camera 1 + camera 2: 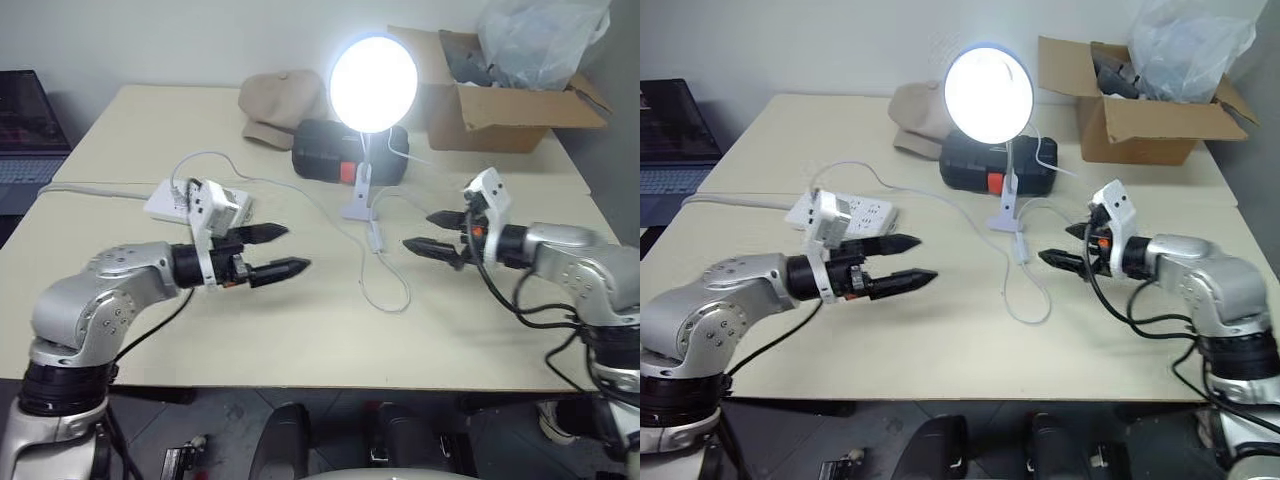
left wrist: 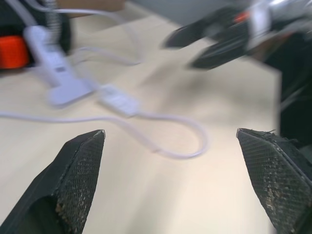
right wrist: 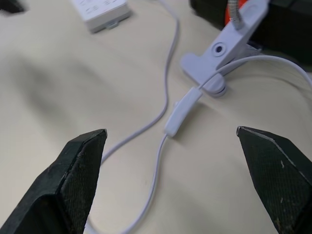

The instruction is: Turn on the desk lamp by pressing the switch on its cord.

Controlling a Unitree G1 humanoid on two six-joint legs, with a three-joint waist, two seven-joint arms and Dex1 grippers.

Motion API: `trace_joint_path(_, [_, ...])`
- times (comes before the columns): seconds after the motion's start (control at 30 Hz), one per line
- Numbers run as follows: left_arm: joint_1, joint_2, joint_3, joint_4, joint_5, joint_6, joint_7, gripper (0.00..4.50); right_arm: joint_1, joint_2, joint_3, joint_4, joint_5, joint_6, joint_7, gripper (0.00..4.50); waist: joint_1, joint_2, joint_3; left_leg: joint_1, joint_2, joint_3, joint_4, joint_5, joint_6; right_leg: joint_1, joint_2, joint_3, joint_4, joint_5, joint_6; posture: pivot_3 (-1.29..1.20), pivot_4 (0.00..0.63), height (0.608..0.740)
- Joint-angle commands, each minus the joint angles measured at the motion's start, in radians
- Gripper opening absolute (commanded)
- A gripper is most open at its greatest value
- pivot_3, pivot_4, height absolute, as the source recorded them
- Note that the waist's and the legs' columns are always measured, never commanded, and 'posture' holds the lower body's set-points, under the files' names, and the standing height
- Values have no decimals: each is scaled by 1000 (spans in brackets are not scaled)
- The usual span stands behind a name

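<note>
The desk lamp (image 1: 373,84) is lit, its round shade glowing bright white, so by my reading the pressing step is done and the task is all but complete. The lamp stands on its white clamp near the middle of the worktop (image 1: 300,330). The cord (image 1: 385,295) loops toward the front edge from the clamp, and the switch (image 3: 181,113) lies flat on the worktop just in front of the clamp, touched by neither arm.

The left end effector (image 1: 278,250) hovers to the left of the cord loop with its 2 fingers apart and nothing between them. The right end effector (image 1: 432,232) hangs just right of the switch, fingers likewise spread and empty.

The next move likely calls only for drawing both arms clear without snagging the cord.

At the far right corner, an open cardboard box (image 1: 500,105) holds a crumpled clear plastic bag (image 1: 540,40) and some dark item I cannot identify.
</note>
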Motion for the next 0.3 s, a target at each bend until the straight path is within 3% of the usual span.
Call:
trace_joint_path(0.03, [46, 67, 38, 33, 104, -128, -62, 4500, 44, -84, -100, -77, 29, -95, 134, 4481, 0, 0, 0, 0, 0, 0, -1, 0, 0, 0, 0, 0, 0, 0, 0, 0, 150, 740])
trace_joint_path(0.3, [77, 115, 100, 2, 53, -106, -154, 4500, 170, -211, -229, -89, 14, -179, 246, 4481, 7, -1, 1, -1, -1, 0, 0, 0, 0, 0, -2, -1, 0, 0, 0, 0, 150, 740])
